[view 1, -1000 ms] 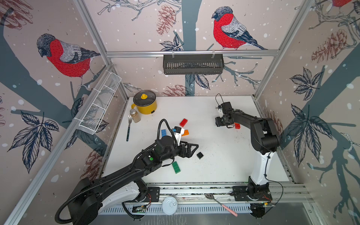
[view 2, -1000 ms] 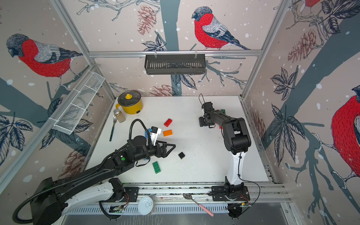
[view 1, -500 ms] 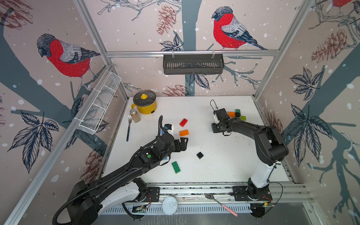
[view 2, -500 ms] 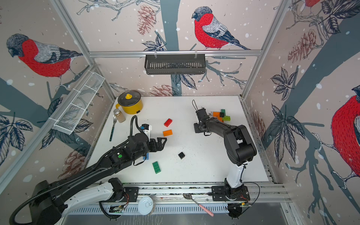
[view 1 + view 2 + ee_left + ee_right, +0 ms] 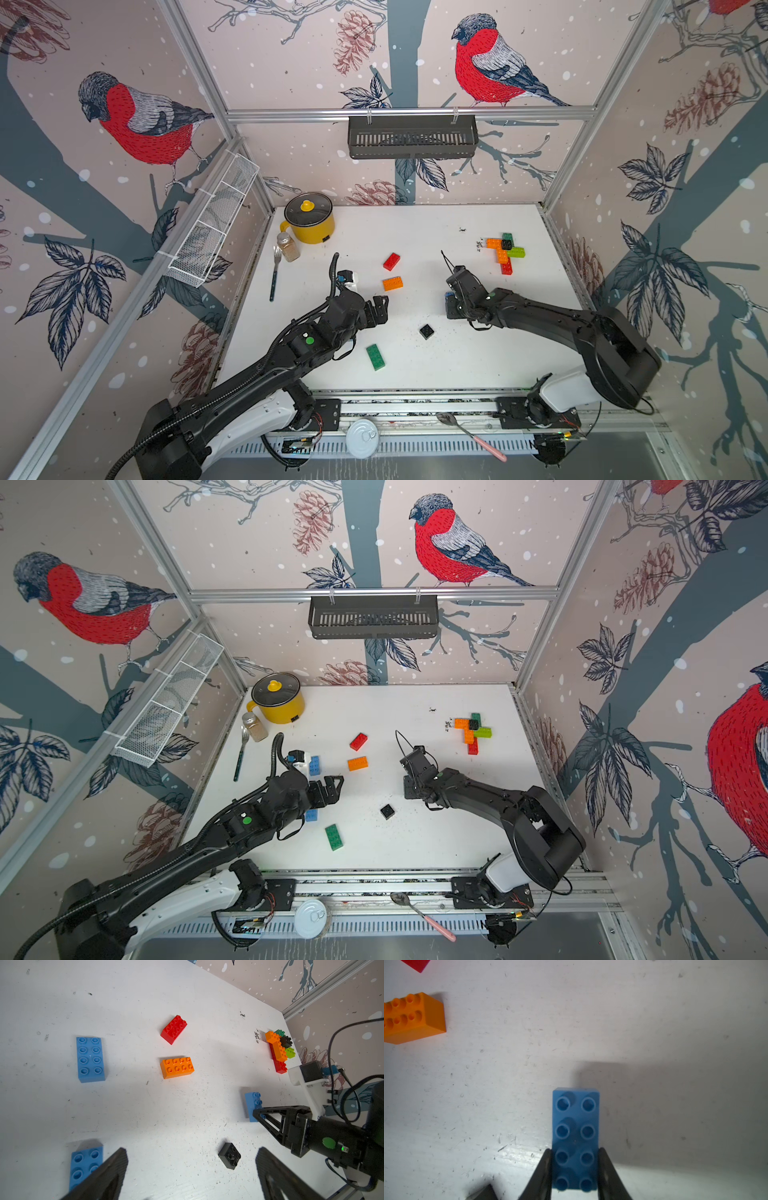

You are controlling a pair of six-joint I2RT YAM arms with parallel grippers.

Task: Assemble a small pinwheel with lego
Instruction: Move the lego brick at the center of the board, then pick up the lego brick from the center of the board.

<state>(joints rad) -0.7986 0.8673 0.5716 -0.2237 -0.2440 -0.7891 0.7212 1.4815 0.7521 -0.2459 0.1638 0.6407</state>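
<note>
Two loose pieces lie closest to the front: a green brick and a little black square. Just past them, the left gripper hangs wide open with nothing in it. Across from it, the right gripper is squeezed tight on one end of a blue brick, down at the table; I cannot tell if it is lifted. Farther back sit an orange brick and a red brick. Farthest, by the right wall, waits the half-made pinwheel. I think the job now is grabbing this blue piece. Next it must be carried there, lined up and pushed down gently.
</note>
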